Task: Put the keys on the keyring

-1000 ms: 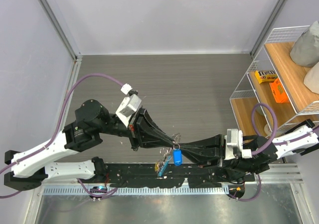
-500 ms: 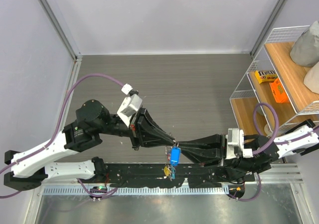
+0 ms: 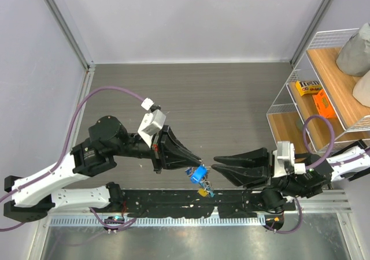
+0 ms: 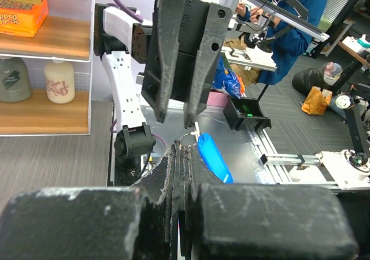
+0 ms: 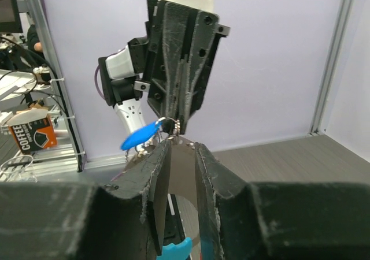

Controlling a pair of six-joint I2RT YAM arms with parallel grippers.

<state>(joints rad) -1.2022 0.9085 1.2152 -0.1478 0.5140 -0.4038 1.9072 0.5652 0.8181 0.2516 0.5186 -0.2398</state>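
The top camera looked steeply down from above and behind the arm bases, taking in the whole table [image 3: 231,98]. Each wrist camera sat close behind its own fingers, level and facing the other arm. All three views shared the keyring [image 3: 199,174] near the table's near edge.

The surface [image 3: 231,98] is dark grey with a wood grain, and pale walls close it in. A black rail [image 3: 173,203] runs along its near edge. At the right edge stands a white wire rack [image 3: 337,81] with wooden shelves. These carry a yellow box [image 3: 307,88], an orange box [image 3: 322,105] and grey lumpy shapes [image 3: 354,53].
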